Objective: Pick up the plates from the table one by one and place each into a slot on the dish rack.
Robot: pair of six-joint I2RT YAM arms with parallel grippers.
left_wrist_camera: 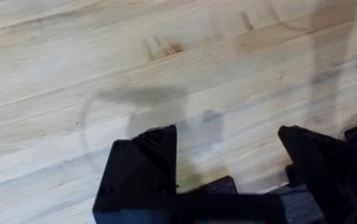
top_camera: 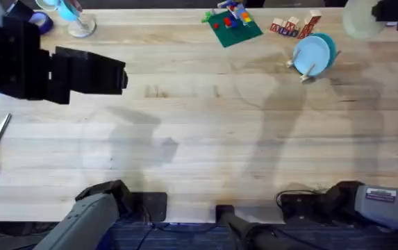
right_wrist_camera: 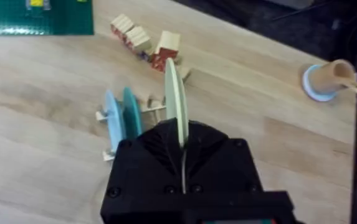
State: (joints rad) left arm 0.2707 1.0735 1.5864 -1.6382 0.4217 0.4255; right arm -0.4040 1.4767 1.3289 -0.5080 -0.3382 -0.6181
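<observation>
- The pale yellow-cream plate (right_wrist_camera: 177,99) is held on edge by the right gripper (right_wrist_camera: 183,146), its fingers closed on the rim; kept upright this way, the plate is judged to be oriented for sliding between the dowels.
- In the right wrist view the plate is poised above the dish rack (right_wrist_camera: 146,107), which stands at the upper right of the overhead view (top_camera: 303,68) on the counter (top_camera: 205,132).
- Two plates are already carried upright in the rack: a light blue plate (right_wrist_camera: 113,117) and a darker teal plate (right_wrist_camera: 132,112) just beside it.
- The left gripper (left_wrist_camera: 228,155) is held over bare counter with its fingers spread apart and nothing between them.
- Coloured wooden blocks (right_wrist_camera: 144,42) lie near the rack, apart from it.
</observation>
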